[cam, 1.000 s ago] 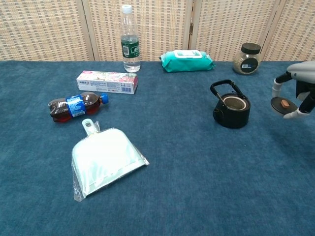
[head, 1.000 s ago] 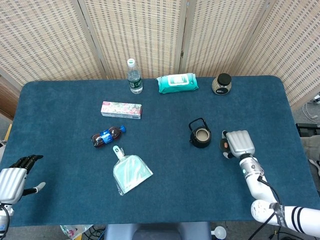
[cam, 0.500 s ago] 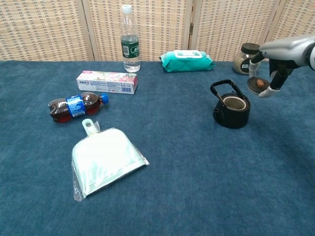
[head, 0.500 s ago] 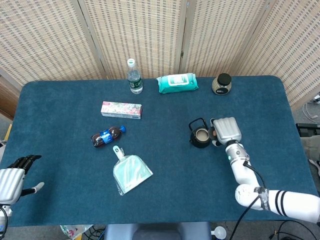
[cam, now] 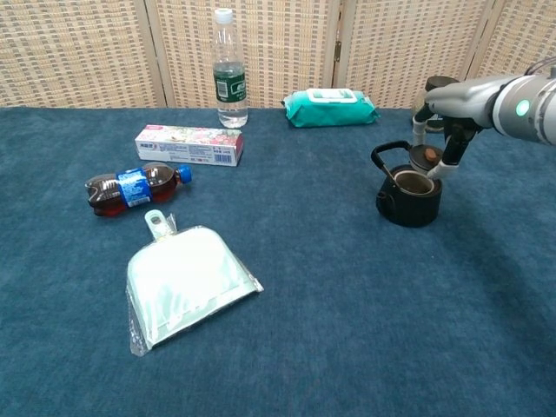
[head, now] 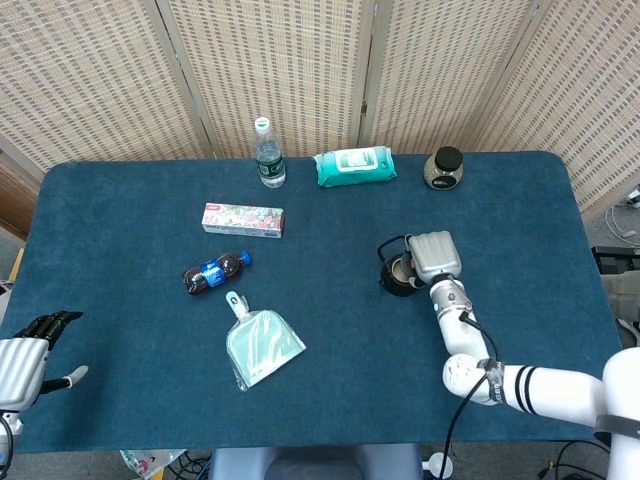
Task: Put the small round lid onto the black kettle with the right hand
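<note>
The right hand has carried the lid leftward from the desk's right side; now it is just over the kettle.

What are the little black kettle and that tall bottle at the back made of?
The black kettle looks like cast iron or dark ceramic: matte black, thick-walled, with a thick black loop handle. The bottle appears to be clear plastic, see-through, with a white cap and green label.
</note>
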`<move>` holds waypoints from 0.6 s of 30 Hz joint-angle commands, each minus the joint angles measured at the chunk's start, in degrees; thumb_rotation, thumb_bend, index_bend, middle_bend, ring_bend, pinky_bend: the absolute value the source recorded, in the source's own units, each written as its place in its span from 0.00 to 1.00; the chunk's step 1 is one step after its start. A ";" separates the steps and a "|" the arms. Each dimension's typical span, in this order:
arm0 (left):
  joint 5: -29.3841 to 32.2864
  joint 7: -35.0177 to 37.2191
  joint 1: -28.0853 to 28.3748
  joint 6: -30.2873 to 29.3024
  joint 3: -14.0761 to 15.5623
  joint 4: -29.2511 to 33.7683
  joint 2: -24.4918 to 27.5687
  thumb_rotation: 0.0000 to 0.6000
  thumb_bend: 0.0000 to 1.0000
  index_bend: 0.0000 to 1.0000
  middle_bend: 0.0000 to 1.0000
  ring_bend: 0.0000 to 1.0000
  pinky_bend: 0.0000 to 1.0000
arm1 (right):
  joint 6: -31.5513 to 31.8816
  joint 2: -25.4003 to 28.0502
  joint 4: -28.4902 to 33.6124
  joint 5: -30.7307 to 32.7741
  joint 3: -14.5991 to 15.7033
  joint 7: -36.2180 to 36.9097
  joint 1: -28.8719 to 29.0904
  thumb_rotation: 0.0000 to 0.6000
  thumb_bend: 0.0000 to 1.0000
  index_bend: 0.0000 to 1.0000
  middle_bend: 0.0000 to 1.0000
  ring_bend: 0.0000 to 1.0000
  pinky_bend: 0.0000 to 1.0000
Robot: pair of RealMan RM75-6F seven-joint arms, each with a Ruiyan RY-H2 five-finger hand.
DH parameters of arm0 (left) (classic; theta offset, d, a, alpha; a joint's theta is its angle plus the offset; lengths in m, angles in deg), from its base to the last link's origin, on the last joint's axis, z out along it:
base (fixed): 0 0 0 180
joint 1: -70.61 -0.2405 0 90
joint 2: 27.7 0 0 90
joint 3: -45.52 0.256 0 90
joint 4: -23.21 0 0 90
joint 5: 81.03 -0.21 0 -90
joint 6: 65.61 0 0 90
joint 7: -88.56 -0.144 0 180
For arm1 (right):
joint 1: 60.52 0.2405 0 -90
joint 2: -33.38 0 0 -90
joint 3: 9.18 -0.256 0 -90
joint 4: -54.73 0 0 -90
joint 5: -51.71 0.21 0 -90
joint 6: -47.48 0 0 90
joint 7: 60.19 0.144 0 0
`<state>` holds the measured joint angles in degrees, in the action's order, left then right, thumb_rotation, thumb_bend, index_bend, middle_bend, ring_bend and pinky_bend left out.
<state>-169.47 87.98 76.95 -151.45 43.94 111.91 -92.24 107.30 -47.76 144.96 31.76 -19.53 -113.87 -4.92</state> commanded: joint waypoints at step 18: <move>-0.17 0.57 -0.12 -0.12 0.06 -0.08 0.18 1.00 0.11 0.22 0.28 0.27 0.50 | -1.22 -3.43 -5.03 0.56 1.92 0.55 1.35 1.00 0.30 0.48 1.00 0.97 1.00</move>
<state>-169.64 88.57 76.83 -151.57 43.99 111.84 -92.06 106.11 -51.16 139.96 32.36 -17.64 -113.35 -3.60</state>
